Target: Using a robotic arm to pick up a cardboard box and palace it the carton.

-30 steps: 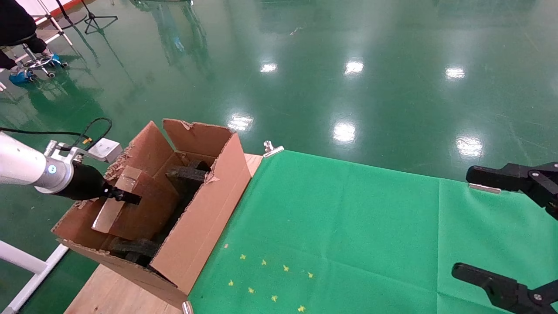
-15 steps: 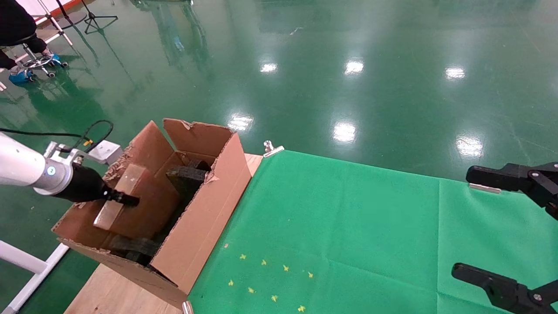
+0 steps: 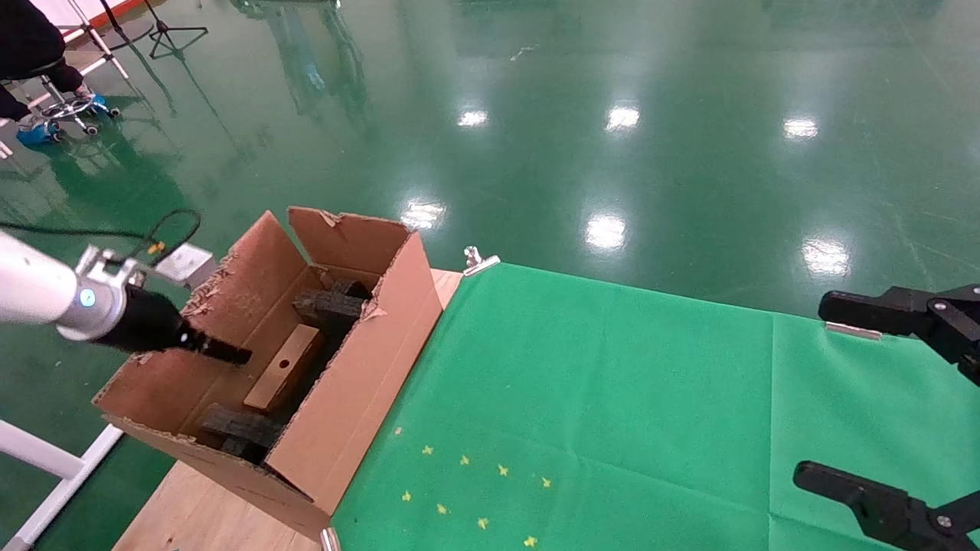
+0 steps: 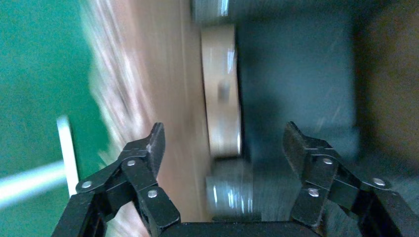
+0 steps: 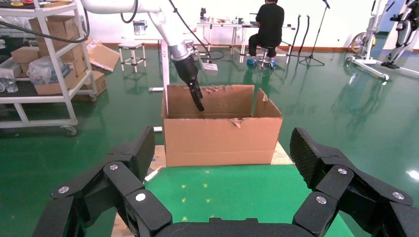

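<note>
The small cardboard box (image 3: 282, 368), with its round hole facing up, lies inside the carton (image 3: 360, 383) between dark foam blocks (image 3: 329, 306). My left gripper (image 3: 230, 353), on the white robotic arm (image 3: 46, 295), hovers over the carton's left side, open and empty. In the left wrist view the box (image 4: 221, 108) lies below and between the spread fingers of the left gripper (image 4: 224, 131). My right gripper (image 3: 827, 390) is parked open at the right edge of the table. The right wrist view shows that gripper (image 5: 222, 140) open, the carton (image 5: 220, 138) and the left arm (image 5: 190, 81) beyond.
The carton stands on the wooden table (image 3: 199, 513) beside a green cloth (image 3: 612, 398) with several small yellow marks (image 3: 475, 490). A metal clip (image 3: 478, 260) holds the cloth's far corner. More foam (image 3: 237, 430) lies at the carton's near end.
The left gripper held the cardboard box tilted over the carton; now its fingers are open and the box has dropped flat inside the carton.
</note>
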You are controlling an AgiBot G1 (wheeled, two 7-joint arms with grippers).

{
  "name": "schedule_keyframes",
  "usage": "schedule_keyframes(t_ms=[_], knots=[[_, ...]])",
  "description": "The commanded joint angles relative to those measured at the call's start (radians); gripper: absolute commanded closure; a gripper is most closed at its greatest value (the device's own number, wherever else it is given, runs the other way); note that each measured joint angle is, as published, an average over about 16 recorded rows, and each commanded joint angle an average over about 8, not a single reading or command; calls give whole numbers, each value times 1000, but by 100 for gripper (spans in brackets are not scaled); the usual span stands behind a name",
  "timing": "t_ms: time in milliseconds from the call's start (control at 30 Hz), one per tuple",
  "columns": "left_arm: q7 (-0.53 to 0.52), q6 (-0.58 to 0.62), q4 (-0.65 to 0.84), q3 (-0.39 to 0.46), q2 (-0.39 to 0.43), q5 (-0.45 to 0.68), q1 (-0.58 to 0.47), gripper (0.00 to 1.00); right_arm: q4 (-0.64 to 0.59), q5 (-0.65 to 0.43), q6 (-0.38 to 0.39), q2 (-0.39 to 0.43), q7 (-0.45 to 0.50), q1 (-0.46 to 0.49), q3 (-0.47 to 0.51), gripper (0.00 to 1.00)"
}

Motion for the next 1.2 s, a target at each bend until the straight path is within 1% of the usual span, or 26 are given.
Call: schedule_keyframes(t_ms=[33,200,333,567,767,1200], knots=[[25,13,-23,-7,-8,-9,-25,0,0,0,0,0,0,0,0,0],[78,97,-151,-39,-76,-56,-100,0,0,0,0,0,0,0,0,0],[83,131,-229,-37,-98,-54,-123,0,0,0,0,0,0,0,0,0],[85,136,-245,-36,-99,-52,-120,0,0,0,0,0,0,0,0,0],[103,151,-296,-80,-100,-111,-63,0,0,0,0,0,0,0,0,0],[170,208,-492,-239,-101,-326,138,0,0,0,0,0,0,0,0,0]])
